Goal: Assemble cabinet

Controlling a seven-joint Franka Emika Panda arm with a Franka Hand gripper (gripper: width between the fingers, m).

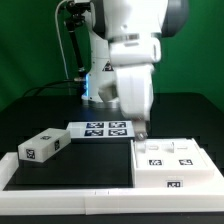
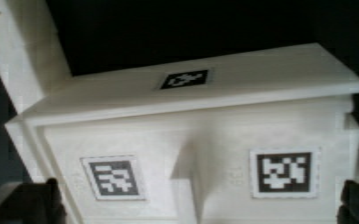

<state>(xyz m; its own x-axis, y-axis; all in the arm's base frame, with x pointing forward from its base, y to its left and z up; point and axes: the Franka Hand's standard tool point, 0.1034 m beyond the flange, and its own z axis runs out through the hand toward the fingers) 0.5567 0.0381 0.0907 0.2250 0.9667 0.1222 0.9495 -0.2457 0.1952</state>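
The cabinet [image 1: 176, 163] is a large white box with square tags, lying at the exterior view's right on the black table. In the wrist view the cabinet [image 2: 194, 120] fills the frame, with two tags on its top face and one on its side. My gripper [image 1: 141, 131] hangs at the cabinet's far left corner, just over it. In the wrist view my gripper [image 2: 197, 206] is open: the dark fingertips [image 2: 34, 203] stand wide apart, one at each side of the cabinet's top face. I cannot tell whether they touch it.
A small white tagged block [image 1: 44, 146] lies at the exterior view's left. The marker board [image 1: 100, 128] lies behind the black mat. A white wall [image 1: 70, 186] runs along the front edge. A white upright strip [image 2: 25, 50] shows beside the cabinet in the wrist view.
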